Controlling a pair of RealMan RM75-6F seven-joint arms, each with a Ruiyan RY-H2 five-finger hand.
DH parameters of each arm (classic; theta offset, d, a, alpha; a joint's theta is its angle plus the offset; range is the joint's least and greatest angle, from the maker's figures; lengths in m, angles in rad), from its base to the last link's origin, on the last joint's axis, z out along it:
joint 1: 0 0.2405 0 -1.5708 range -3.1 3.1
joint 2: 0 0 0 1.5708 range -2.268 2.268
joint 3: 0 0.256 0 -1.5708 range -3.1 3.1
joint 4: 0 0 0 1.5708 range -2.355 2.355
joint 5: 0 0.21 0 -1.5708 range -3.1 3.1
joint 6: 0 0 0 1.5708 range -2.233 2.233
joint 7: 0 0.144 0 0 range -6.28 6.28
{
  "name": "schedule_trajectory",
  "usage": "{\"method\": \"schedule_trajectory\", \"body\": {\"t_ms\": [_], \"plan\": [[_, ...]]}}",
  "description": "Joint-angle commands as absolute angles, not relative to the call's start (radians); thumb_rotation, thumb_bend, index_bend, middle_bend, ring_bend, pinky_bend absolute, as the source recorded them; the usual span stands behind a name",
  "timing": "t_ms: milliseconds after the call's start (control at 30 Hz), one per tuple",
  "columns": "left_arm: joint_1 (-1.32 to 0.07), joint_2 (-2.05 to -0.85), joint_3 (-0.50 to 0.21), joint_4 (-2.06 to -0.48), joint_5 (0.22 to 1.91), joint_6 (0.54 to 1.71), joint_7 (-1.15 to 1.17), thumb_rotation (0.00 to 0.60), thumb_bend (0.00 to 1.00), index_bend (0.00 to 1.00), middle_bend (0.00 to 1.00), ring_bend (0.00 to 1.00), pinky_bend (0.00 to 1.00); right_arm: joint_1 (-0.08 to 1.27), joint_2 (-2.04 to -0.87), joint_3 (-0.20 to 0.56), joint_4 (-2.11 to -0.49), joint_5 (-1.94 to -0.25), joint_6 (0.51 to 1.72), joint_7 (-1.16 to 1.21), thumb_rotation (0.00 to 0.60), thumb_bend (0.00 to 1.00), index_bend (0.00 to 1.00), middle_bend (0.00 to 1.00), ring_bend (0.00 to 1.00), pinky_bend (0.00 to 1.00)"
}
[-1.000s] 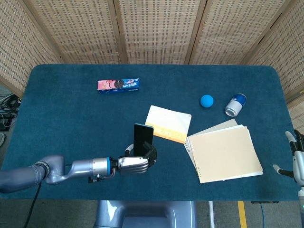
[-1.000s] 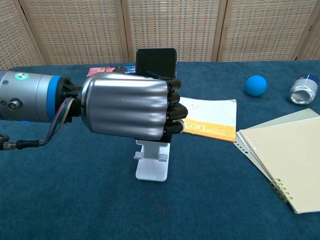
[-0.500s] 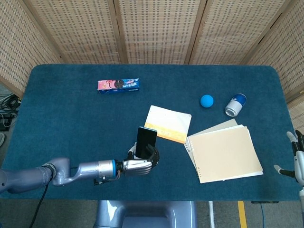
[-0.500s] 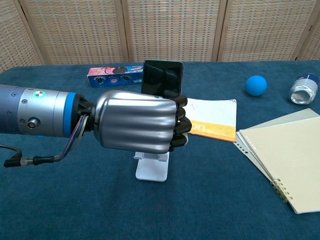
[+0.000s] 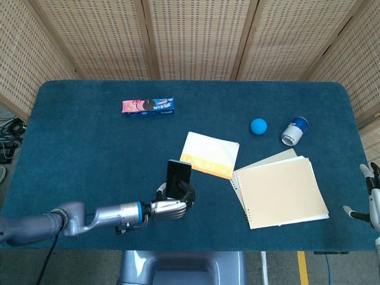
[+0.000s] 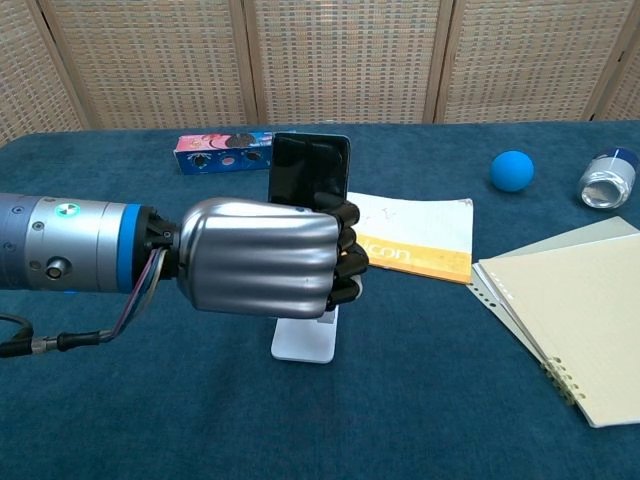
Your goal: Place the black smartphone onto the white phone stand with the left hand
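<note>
Left hand (image 6: 258,258) with its fingers (image 6: 345,262) wrapped around the lower part of the black smartphone (image 6: 309,169), which stands upright and rises above the knuckles. In the chest view the white phone stand (image 6: 305,342) sits directly below the fingers, its flat base resting on the blue bench (image 6: 150,420); the upper part of the stand is hidden behind the hand, so whether the phone's lower edge already touches the cradle cannot be told. In the head view the same hand (image 5: 169,208) appears near the front edge of the bench, the phone (image 5: 178,178) projecting just beyond the fingers.

Beyond and to the right of the fingers lies a white-and-orange booklet (image 6: 420,238); farther right, a stack of spiral notebooks (image 6: 575,315). Behind the fingers, toward the far side of the bench, lies a cookie package (image 6: 215,150). Well to the right are a blue ball (image 6: 512,170) and a tipped can (image 6: 608,178).

Right hand (image 5: 371,199) at the right edge of the head view, fingers spread and holding nothing, well apart from every object.
</note>
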State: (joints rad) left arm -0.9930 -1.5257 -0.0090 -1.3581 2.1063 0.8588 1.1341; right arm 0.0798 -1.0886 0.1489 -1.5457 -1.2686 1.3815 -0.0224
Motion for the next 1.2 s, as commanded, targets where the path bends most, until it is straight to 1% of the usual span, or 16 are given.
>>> {"method": "schedule_trajectory", "body": {"t_ms": [33,367,667,867,1000,1100,1167,1200], "plan": [[-0.988,-1.534,-0.008,-1.356,2.103,0.858,1.141,0.600,0.00,0.62,0.51,0.54,0.48,0.079,-1.088,0.149,-1.546,-1.268,1.382,-0.022,0.600,0.00,0.03,0.00,0.00,0.00],[-0.983,-1.544,0.003,-1.340,2.112,0.862,1.150,0.600,0.00,0.62,0.50,0.54,0.48,0.079,-1.085,0.149,-1.548,-1.268,1.380,-0.015,0.600,0.00,0.03,0.00,0.00,0.00],[-0.972,-1.554,-0.010,-1.328,2.096,0.865,1.168,0.600,0.00,0.61,0.50,0.54,0.48,0.079,-1.082,0.147,-1.550,-1.272,1.378,-0.008,0.600,0.00,0.03,0.00,0.00,0.00],[-0.969,-1.563,-0.010,-1.326,2.091,0.861,1.175,0.600,0.00,0.58,0.47,0.54,0.48,0.079,-1.080,0.146,-1.550,-1.271,1.376,-0.005,0.600,0.00,0.03,0.00,0.00,0.00],[-0.961,-1.568,-0.010,-1.328,2.086,0.863,1.183,0.600,0.00,0.53,0.45,0.53,0.46,0.079,-1.078,0.145,-1.552,-1.272,1.375,-0.004,0.600,0.00,0.03,0.00,0.00,0.00],[-0.957,-1.569,-0.008,-1.330,2.083,0.859,1.191,0.600,0.00,0.45,0.39,0.49,0.45,0.079,-1.077,0.144,-1.554,-1.273,1.373,-0.002,0.600,0.00,0.03,0.00,0.00,0.00],[-0.954,-1.569,-0.008,-1.333,2.078,0.852,1.199,0.600,0.00,0.33,0.26,0.43,0.43,0.079,-1.077,0.143,-1.554,-1.273,1.373,-0.002,0.600,0.00,0.03,0.00,0.00,0.00],[-0.951,-1.568,-0.010,-1.336,2.073,0.847,1.206,0.600,0.00,0.28,0.21,0.40,0.42,0.079,-1.076,0.143,-1.555,-1.273,1.372,-0.001,0.600,0.00,0.03,0.00,0.00,0.00]]}}
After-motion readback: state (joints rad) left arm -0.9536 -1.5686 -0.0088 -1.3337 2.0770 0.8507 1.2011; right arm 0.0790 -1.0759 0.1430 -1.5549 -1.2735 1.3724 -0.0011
